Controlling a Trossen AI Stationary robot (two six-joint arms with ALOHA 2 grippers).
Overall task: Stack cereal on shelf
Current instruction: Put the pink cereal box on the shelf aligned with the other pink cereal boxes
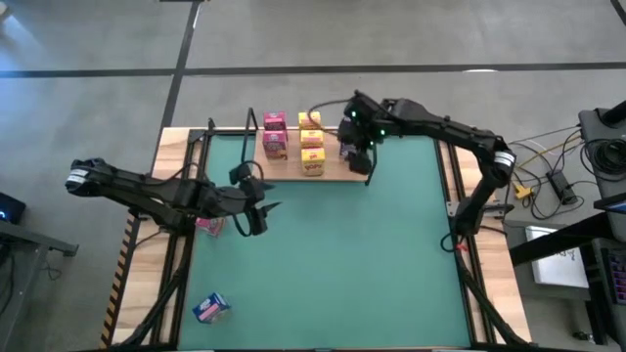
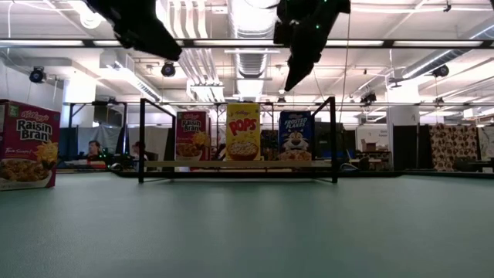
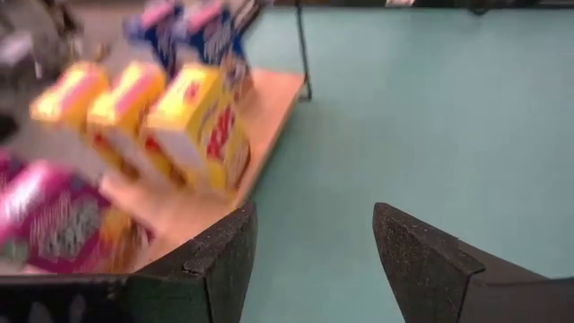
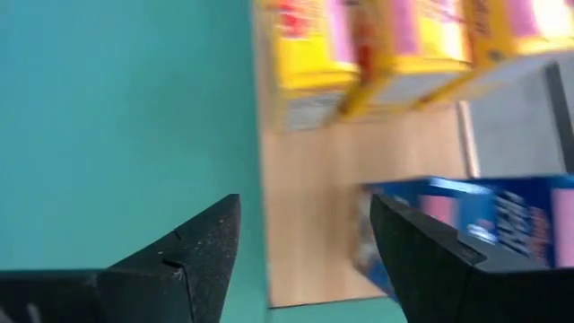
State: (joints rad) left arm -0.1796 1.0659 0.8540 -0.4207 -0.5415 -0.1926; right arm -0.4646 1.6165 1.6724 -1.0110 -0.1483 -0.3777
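R hand (image 1: 362, 159) open, empty, above shelf (image 1: 337, 171) w/ cereal (image 1: 311, 145)

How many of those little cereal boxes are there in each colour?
Pink boxes: 3, two on the shelf and one on the green mat.
Yellow boxes: 3, all on the shelf.
Blue boxes: 3, it seems; one on the mat, two blurred on the shelf.
Total: 9

Green table mat (image 1: 372, 254) under shelf (image 1: 333, 172) (plus two stray boxes (image 1: 209, 308)).
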